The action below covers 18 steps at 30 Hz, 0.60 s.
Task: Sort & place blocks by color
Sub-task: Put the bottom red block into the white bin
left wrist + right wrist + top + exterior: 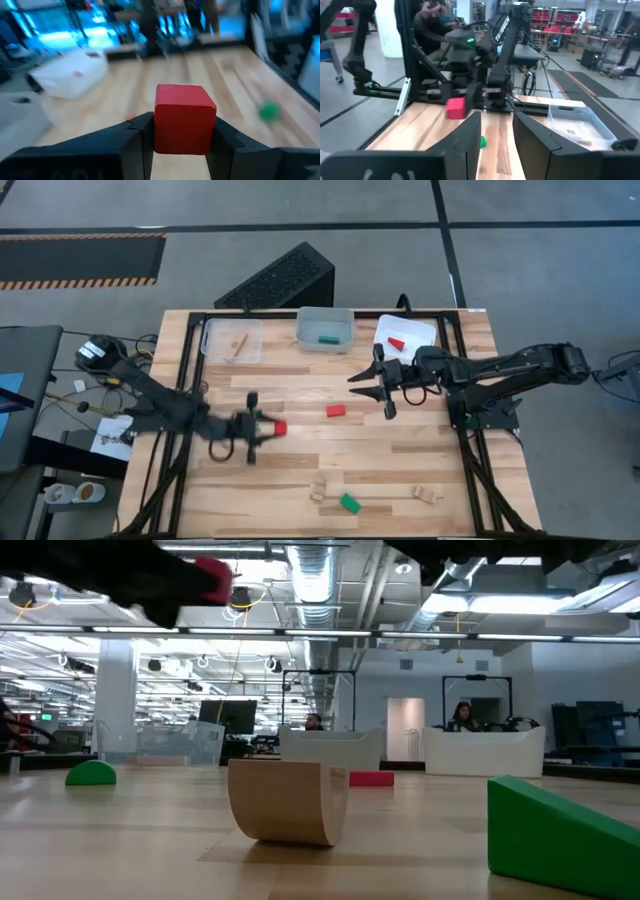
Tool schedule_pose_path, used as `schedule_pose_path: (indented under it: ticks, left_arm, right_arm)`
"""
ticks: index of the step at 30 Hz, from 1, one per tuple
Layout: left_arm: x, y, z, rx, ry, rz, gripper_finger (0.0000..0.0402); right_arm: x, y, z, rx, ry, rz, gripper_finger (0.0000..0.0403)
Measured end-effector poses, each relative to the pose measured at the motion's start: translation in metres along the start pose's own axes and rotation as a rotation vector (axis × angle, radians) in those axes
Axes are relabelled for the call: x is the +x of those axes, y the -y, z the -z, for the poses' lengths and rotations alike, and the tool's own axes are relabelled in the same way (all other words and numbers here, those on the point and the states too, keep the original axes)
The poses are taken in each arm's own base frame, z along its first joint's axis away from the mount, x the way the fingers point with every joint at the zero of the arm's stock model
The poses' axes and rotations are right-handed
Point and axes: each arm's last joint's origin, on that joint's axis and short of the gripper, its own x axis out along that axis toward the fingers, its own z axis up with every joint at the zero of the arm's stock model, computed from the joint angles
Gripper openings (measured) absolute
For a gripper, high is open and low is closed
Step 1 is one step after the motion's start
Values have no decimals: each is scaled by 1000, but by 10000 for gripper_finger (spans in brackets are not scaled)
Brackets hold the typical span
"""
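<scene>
A red block (184, 125) sits between the fingers of my left gripper (262, 428) over the table's left-middle, and it also shows high up in the low view (212, 580). My right gripper (372, 392) hangs open and holds nothing in front of the white tray (420, 328), where another red block (397, 343) lies. A third red block (336, 411) lies flat on the table between the two grippers. The middle tray (325, 315) holds a green block (328, 337), and the left clear tray (215, 340) holds a light wood piece (238, 345). My left gripper pinches the red block by two opposite sides (159, 135) between its two fingers. The fingers lie about level and point toward the table's right edge. The block sticks out past the fingertips (279, 427) and is lifted clear of the table.
Near the front edge lie a green block (349, 502) and light wood pieces (325, 485) (428, 494). The low view shows a wooden arch (288, 800), a green wedge (560, 830) and a green half-round (90, 774) on the tabletop. A black box (280, 278) stands behind the table.
</scene>
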Motion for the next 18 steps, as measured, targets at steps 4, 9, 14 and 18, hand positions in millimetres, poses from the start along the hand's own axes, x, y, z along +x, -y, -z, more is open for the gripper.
schedule_pose_path:
  ticks: [4, 9, 14, 18]
  left_arm:
    - [15, -40, -6, -30, 63, -38, 100]
    - [30, -79, -10, -29, 154, -43, 101]
    - [48, -106, -15, -34, 184, -26, 101]
    - [67, -119, -19, -33, 181, -14, 101]
  right_arm:
    - [0, 1, 3, 3, -34, 48, 136]
    - [3, 5, 13, 8, -103, 107, 136]
    - [7, 11, 21, 12, -135, 130, 136]
    - [9, 15, 21, 12, -137, 142, 136]
